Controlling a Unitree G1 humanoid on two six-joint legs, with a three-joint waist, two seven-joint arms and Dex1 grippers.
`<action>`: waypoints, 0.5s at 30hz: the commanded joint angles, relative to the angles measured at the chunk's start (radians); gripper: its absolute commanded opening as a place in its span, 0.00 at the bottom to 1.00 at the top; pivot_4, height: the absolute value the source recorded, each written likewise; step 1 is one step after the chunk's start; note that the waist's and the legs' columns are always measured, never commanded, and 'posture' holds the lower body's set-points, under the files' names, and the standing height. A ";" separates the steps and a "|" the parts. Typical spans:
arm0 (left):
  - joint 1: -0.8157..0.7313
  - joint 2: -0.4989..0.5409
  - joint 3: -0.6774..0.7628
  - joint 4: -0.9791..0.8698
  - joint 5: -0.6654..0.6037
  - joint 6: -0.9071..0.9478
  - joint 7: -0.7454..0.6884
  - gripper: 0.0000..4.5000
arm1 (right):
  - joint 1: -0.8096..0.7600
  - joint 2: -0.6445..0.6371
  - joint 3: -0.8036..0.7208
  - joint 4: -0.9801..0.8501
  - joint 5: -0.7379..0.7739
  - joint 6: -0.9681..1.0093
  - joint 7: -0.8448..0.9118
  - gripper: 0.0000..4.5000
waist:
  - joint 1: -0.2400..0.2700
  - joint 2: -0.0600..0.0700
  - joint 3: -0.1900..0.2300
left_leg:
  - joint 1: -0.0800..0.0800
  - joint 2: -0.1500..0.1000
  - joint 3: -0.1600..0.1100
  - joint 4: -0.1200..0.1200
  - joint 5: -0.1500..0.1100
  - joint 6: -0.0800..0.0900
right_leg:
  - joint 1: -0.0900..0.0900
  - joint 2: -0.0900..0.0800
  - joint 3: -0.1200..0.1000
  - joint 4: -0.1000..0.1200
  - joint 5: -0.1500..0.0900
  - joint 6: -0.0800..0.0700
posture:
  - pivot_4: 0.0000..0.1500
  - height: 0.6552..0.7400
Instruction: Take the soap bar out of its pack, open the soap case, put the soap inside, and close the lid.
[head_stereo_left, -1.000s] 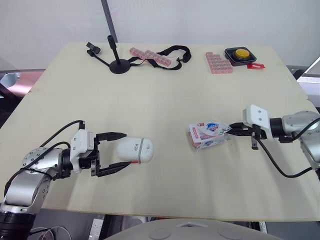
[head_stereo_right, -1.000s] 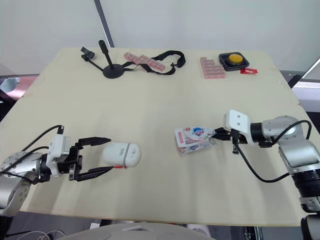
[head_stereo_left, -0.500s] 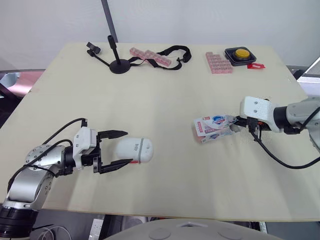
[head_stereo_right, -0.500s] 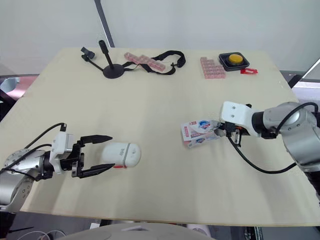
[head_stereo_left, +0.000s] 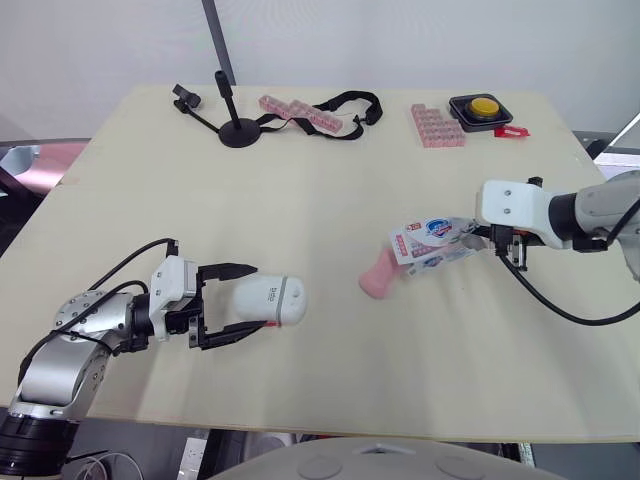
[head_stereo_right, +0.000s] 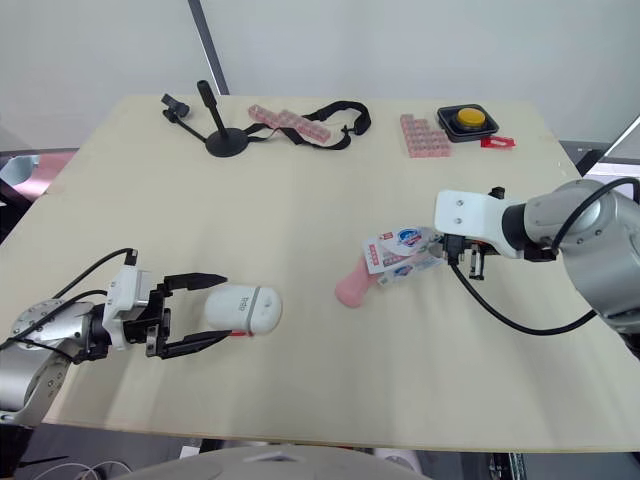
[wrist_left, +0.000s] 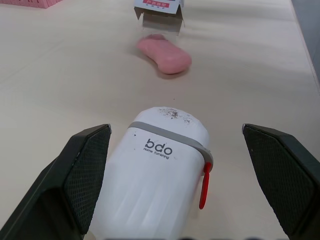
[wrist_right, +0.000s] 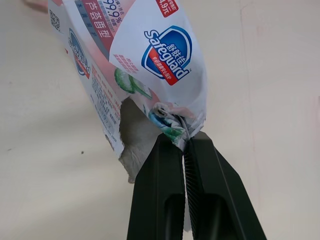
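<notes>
Pink soap bar (head_stereo_left: 378, 281) lying loose, pack (head_stereo_left: 432, 240) pinched (right end effector (wrist_right: 184, 142))

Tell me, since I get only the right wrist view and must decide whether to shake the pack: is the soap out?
Observer: Yes. The pink soap bar lies on the table, one end by the open mouth of the pack pinched in the right claw.
Operator: Where is the case?
Observer: The white soap case lies closed, between the fingers of the open left claw, to the soap's left.
</notes>
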 joint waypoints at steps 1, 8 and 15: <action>-0.003 0.006 0.008 -0.002 -0.001 -0.008 -0.006 1.00 | 0.009 -0.053 -0.046 0.052 -0.024 -0.044 0.010 0.01 | 0.000 0.000 0.000 | 0.000 0.000 0.000 0.000 0.000 0.000 | 0.000 0.000 0.000 0.000 0.000 0.000 | 1.00 1.00; -0.011 0.000 0.002 0.009 0.008 -0.013 -0.010 1.00 | 0.081 0.014 -0.253 0.311 0.067 0.011 -0.094 0.01 | -0.002 0.000 0.000 | 0.000 0.000 0.000 0.000 0.000 0.000 | 0.000 0.000 0.000 -0.001 0.000 0.000 | 1.00 1.00; -0.015 -0.003 0.000 0.009 0.005 -0.010 -0.008 1.00 | 0.184 0.207 -0.497 0.530 0.072 -0.133 -0.389 0.01 | 0.003 0.000 0.000 | -0.001 0.000 0.001 0.003 0.000 0.000 | 0.000 0.000 0.001 0.001 0.000 0.000 | 1.00 1.00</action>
